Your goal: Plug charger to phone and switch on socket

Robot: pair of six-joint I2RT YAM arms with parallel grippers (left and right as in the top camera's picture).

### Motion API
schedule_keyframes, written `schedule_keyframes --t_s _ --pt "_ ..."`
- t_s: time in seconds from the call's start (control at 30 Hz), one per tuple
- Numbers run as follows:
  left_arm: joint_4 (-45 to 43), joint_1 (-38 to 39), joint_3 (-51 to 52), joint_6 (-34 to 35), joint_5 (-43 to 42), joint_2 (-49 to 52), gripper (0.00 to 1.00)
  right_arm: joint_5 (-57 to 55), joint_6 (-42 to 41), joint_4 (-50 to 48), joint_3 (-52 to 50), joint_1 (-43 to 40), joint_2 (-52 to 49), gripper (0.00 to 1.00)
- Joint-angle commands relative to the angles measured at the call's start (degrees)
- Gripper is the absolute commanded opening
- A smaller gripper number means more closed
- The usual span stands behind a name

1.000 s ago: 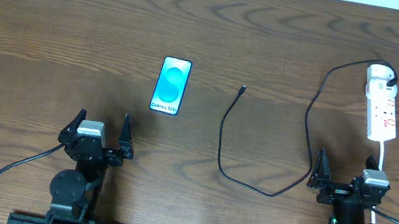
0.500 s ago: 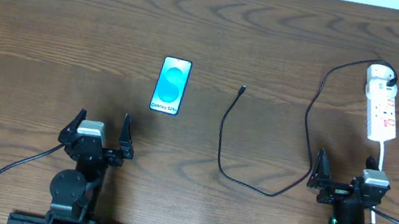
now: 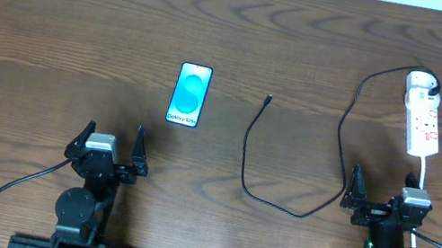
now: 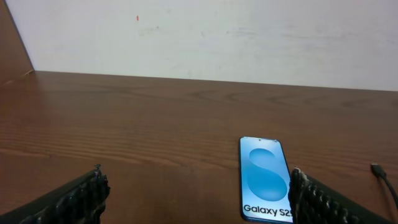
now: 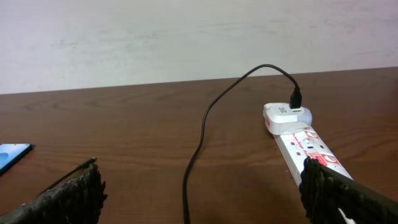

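Observation:
The phone (image 3: 190, 95) lies flat, blue screen up, left of the table's middle; it also shows in the left wrist view (image 4: 264, 177). The charger's black cable (image 3: 245, 151) curves from its connector tip (image 3: 269, 100) down and round to its white plug head (image 3: 422, 83), seated in the far end of the socket (image 3: 423, 123). The right wrist view shows the cable (image 5: 200, 140), the plug head (image 5: 286, 116) and the socket (image 5: 305, 146). My left gripper (image 3: 111, 147) is open and empty, near the front edge below the phone. My right gripper (image 3: 382, 197) is open and empty, below the socket.
The socket's thick white cord (image 3: 425, 171) runs from the strip down toward my right arm. A pale wall (image 4: 205, 31) stands behind the table's far edge. The brown wooden tabletop (image 3: 85, 18) spreads round all the things.

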State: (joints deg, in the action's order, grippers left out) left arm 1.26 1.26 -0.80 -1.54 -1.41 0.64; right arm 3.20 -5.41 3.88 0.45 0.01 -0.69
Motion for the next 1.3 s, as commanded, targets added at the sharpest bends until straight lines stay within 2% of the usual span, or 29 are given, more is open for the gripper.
schedule_keyframes --t_s 0.0,0.63,0.77,1.27 --pt "2.8 -0.3 0.5 -0.6 0.6 0.1 0.94 0.3 -0.3 0.2 -0.1 -0.3 0.3 0.99" --pt "2.8 -0.3 0.4 -0.6 -0.3 2.9 0.94 0.3 -0.3 0.2 -0.1 -0.3 0.3 0.99" --pt "2.8 -0.3 -1.4 -0.6 -3.6 7.5 0.94 0.3 -0.3 0.2 -0.1 -0.3 0.3 0.99" --pt "2.8 -0.3 -17.1 -1.3 -6.2 29.4 0.94 0.3 -0.3 0.2 -0.1 -0.3 0.3 0.99"
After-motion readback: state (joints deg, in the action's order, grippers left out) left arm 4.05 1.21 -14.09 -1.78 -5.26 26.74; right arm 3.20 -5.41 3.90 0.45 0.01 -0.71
